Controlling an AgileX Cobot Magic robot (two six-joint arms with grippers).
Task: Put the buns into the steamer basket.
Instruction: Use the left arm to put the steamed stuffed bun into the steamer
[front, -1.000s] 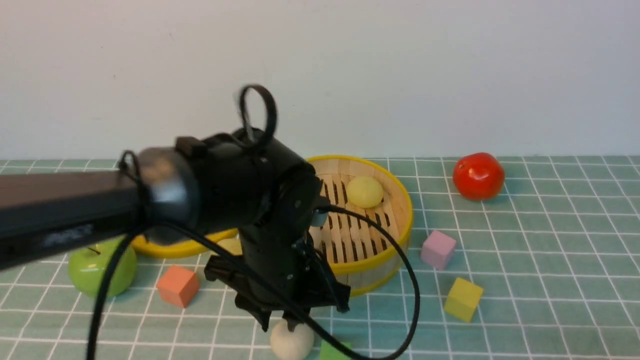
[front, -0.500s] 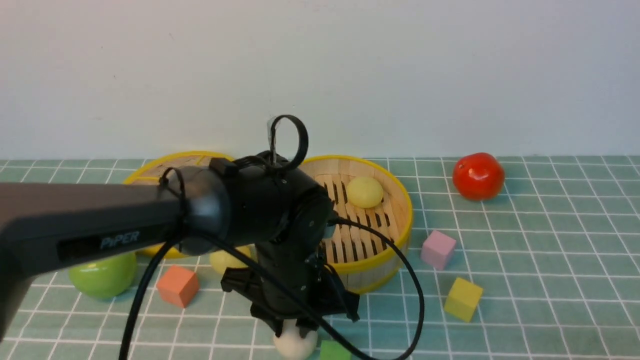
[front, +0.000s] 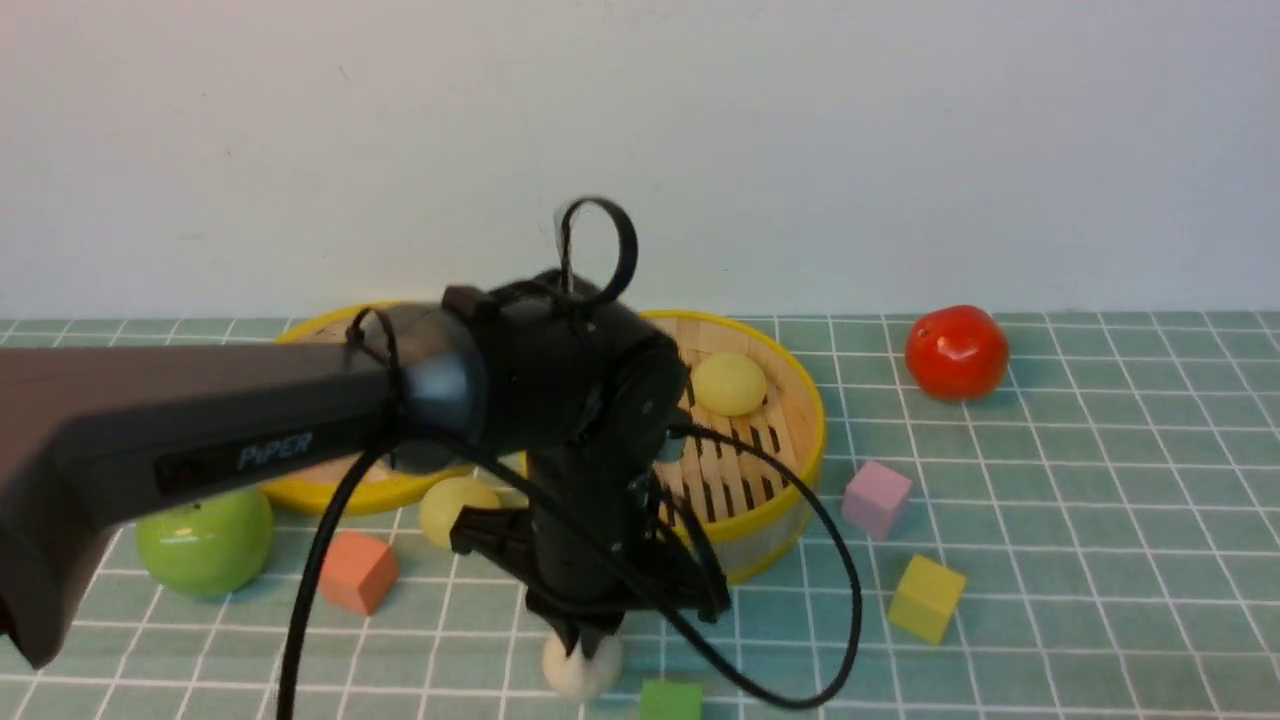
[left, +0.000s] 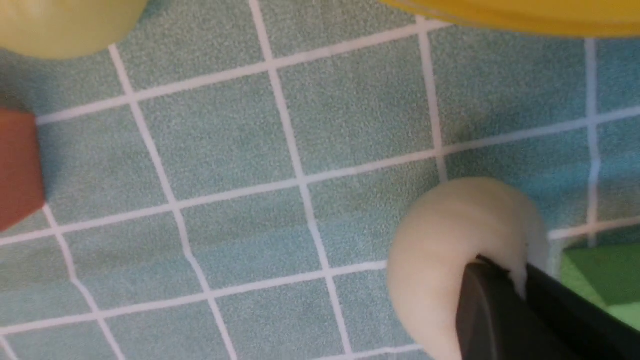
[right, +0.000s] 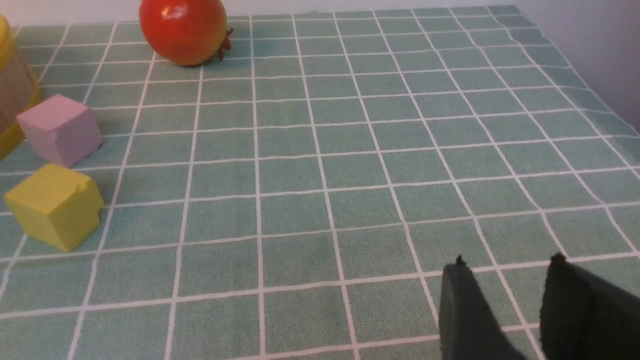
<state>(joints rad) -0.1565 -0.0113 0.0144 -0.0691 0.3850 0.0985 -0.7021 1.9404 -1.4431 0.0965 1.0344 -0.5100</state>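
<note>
At the near middle of the tabletop (front: 1050, 500), just in front of the steamer basket (front: 800, 440), the left claw (front: 585, 648) pinches a cream bun (front: 577, 676). One yellow-green bun (front: 729, 383) lies inside the basket. The right claw (right: 520, 300) stands part open, empty.

We get bright, even light, faint soft shadows, and a small glare on the pomegranate (front: 957, 352). At 9 o'clock in our front view the left arm (front: 200, 440) looks soft; close up, the cream bun (left: 430, 260) blurs.
</note>
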